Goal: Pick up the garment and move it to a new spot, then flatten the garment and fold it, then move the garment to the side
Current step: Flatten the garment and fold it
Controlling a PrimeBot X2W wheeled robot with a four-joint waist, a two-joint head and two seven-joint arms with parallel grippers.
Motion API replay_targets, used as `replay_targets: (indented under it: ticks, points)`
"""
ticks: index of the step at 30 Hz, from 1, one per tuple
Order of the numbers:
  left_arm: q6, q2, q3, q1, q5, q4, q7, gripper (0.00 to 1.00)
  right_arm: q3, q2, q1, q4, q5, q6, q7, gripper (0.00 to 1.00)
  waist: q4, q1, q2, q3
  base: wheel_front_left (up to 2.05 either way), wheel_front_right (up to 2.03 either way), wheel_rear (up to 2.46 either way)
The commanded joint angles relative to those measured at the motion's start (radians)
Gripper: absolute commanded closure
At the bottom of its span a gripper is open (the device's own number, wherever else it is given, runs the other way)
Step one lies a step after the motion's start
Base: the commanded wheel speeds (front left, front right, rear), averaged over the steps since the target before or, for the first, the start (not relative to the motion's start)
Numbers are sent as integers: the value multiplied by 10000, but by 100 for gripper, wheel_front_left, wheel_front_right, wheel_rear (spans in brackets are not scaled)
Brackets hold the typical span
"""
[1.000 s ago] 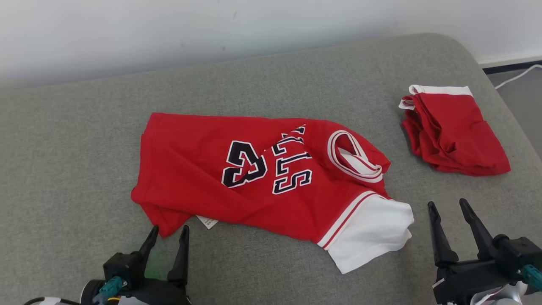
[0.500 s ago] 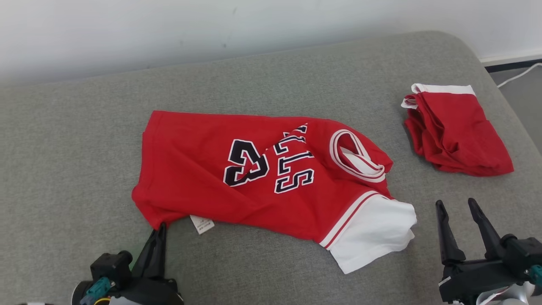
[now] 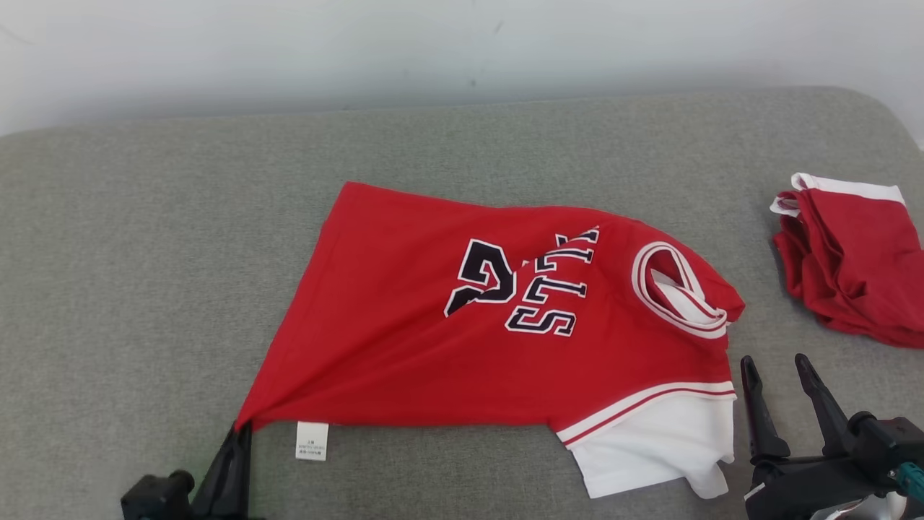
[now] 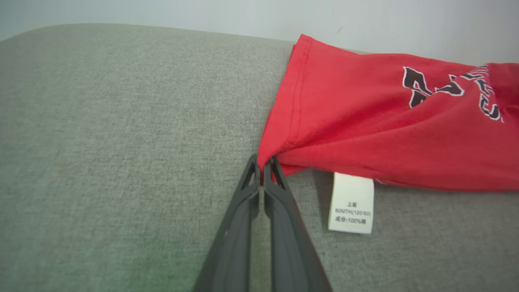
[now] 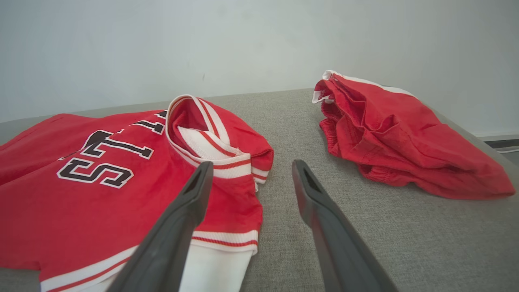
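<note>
Head view: so the left gripper was spread a second ago, and now it's pressed together on the hem corner of the jersey, down by the near edge of the grey cushion. The cloth runs taut from that pinch, so the grab looks done and I'd guess letting go is next. The camera has shifted too, so not everything really moved. The jersey lies mid-cushion, with its white sleeve toward the near edge. The right gripper sits spread just beside it, holding nothing. Another red garment is at the right edge.

Left wrist view: the fingers pinch the red corner. The care label reads "60MTH(120/60)", then a line ending "100%".

Right wrist view: black white-edged letters ending "LLS", with the number part-folded.
</note>
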State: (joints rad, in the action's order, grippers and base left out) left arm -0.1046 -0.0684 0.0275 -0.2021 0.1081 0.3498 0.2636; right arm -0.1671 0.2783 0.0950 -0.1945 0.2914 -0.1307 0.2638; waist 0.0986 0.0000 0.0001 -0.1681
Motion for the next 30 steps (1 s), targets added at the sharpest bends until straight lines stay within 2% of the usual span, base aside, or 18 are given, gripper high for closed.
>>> replay_targets:
  ticks: [1,2,3,4,9,13,17,30]
  points:
    - [-56,-68,88,288,-102,177,10,100,-17,-30,33,-57,56,0,3,0,-227,0,-1,141,0,0,0]
    - [-56,-89,141,256,-110,283,10,76,-33,-29,22,-78,68,0,2,0,-246,0,-1,173,0,0,0]
    - [-94,-89,160,247,-120,446,12,23,-48,-24,5,-110,71,0,2,0,-264,0,-1,217,0,0,0]
    - [-124,-79,164,256,-123,604,12,0,-59,-19,-23,-140,78,0,3,0,-275,0,-1,266,0,0,0]
    - [-144,4,202,529,-232,1034,12,0,-247,-22,-248,-325,127,0,2,0,-255,0,-1,570,0,0,0]
    - [235,71,472,869,-301,1044,10,0,-401,-60,-483,-461,183,0,2,0,-233,0,-1,937,0,0,0]
    - [354,138,423,1321,-306,846,12,0,-472,-121,-816,-597,215,0,2,0,-287,0,-1,1276,0,0,0]
    - [809,175,154,2337,-8,-797,12,0,-280,-509,-1602,-582,83,0,1,0,-347,0,-1,1774,0,0,0]
